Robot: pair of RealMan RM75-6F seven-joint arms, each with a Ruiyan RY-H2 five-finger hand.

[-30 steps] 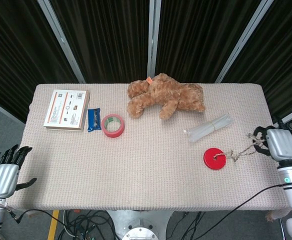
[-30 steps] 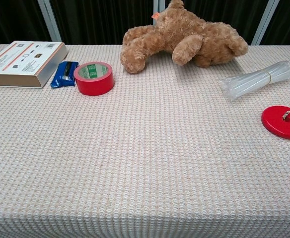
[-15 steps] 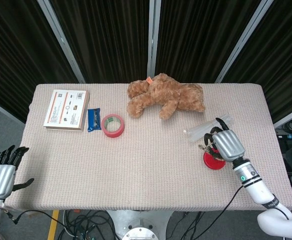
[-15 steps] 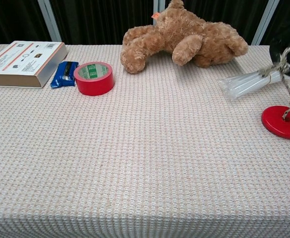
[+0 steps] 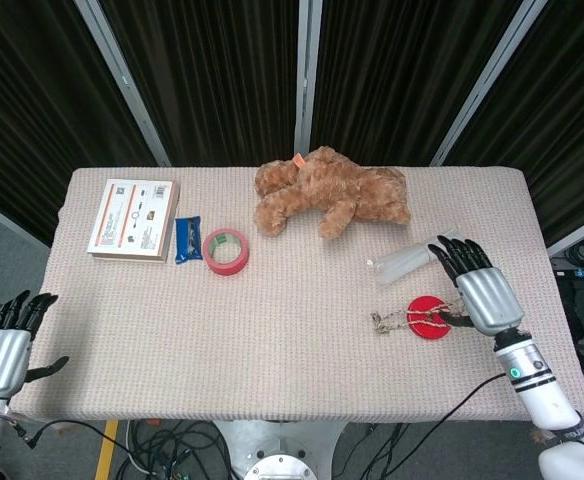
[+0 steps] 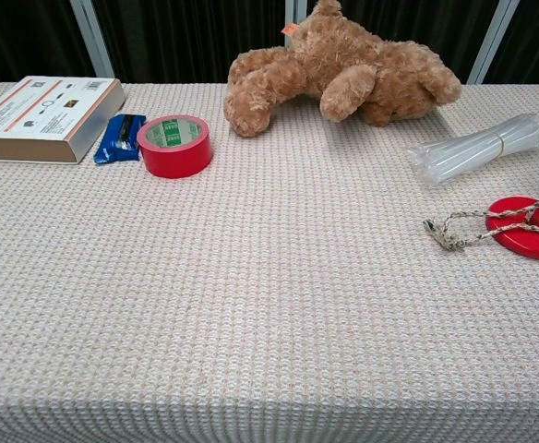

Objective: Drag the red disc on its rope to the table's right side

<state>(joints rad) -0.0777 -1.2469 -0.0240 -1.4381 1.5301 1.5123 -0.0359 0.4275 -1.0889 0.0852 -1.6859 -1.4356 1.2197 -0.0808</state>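
Observation:
The red disc lies flat on the table's right part, also seen as the red disc at the right edge of the chest view. Its rope lies slack on the cloth, trailing left from the disc; the rope ends in a small knot. My right hand hovers just right of the disc, fingers spread, holding nothing. My left hand hangs off the table's front left corner with fingers apart, empty. Neither hand shows in the chest view.
A clear plastic tube bundle lies just behind the disc. A brown teddy bear lies at the back centre. A red tape roll, a blue packet and a flat box sit at the back left.
My right hand has let go of the rope and drawn back to the right. The rope, earlier lifted above the disc, now lies slack to the disc's left. The disc stayed put.

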